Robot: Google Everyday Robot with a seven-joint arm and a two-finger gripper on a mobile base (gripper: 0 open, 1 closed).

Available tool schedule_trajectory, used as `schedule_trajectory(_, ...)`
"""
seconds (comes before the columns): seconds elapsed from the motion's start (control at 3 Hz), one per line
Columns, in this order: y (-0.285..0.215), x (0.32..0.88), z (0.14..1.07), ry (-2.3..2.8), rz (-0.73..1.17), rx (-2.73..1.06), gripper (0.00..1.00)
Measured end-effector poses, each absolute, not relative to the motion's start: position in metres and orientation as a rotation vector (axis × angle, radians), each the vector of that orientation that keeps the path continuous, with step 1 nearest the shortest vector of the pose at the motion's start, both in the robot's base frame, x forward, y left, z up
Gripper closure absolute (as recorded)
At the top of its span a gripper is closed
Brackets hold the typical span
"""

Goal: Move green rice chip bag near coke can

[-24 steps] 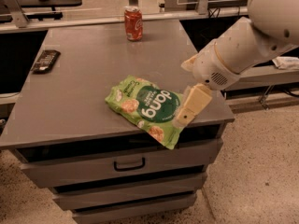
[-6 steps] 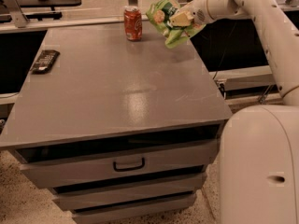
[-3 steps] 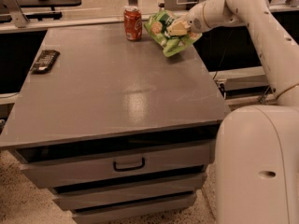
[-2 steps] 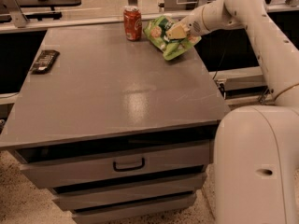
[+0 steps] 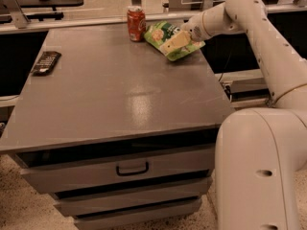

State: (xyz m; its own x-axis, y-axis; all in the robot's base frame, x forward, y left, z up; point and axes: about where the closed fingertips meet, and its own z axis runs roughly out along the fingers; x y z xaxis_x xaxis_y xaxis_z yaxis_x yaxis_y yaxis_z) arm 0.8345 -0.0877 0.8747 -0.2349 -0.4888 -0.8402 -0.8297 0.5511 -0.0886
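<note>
— So, where does the gripper sit?

— At about 1 o'clock on the tabletop, near the far right corner. Its jaws are wide open over the green rice chip bag. One tan finger lies across the top of the pouch; the other is hidden behind the hand.

— How does the bag look?

— It is a flat, crinkly, light-green pouch with a darker green patch and a round tan chip printed near its upper left. It lies low at the table's surface, slanting from 10 o'clock to 4 o'clock, and its right end reaches the table's right edge.

— And the coke can?

— It stands upright at 9 o'clock of the bag, just beside it, red with a silver top. I cannot tell whether the two touch.

— What about the arm?

— The white arm comes in from 3 o'clock and bends down to the robot's bulky white base at 4 o'clock of the table.

— Describe the surface.

— The table is a grey cabinet whose smooth top shows a pale glare patch near the middle. A dark remote lies at 10 o'clock near the left edge, well apart from the can. Below the front edge are stacked drawers, and the top one has a dark handle.

— And the room?

— The floor is speckled and light. More grey furniture stands at 12 o'clock behind the table.
</note>
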Motion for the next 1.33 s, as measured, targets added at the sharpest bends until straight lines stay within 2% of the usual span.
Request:
schedule_trajectory(0.67, -0.09, 0.817, 0.896, 1.844, 0.491, -1.093, 0.0)
schedule_trajectory(1.0, -0.112, 0.779, 0.931, 1.774, 0.473, -1.11, 0.0)
schedule_trajectory(1.33, -0.135, 0.711, 0.964, 1.673, 0.487, -1.162, 0.0)
